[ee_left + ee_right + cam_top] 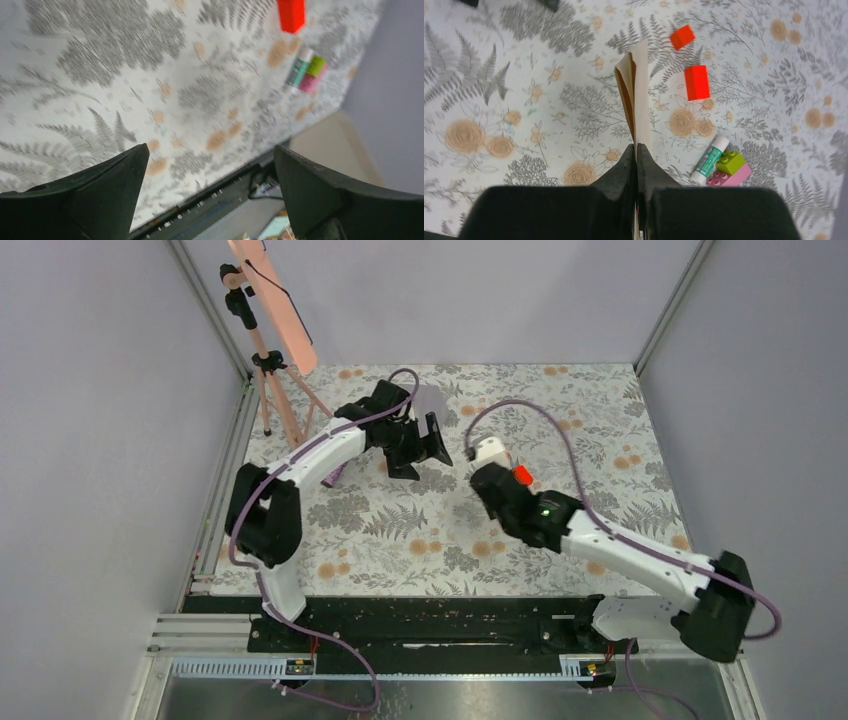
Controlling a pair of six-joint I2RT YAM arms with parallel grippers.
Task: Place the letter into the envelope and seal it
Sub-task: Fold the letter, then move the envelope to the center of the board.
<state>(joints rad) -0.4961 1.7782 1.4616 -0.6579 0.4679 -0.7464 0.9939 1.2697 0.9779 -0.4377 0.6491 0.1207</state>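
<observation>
The right hand (636, 150) is pinched shut on the cream letter (636, 95), which stands edge-on above the table (499, 75). The left hand (210, 150) hangs wide open over the flowered top, holding nothing. In the top view, the grey-lilac envelope (432, 400) seems to lie flat just beyond it. Two red blocks (696, 82), a glue stick (709, 159) and green and pink bricks (731, 167) lie beside the letter.
</observation>
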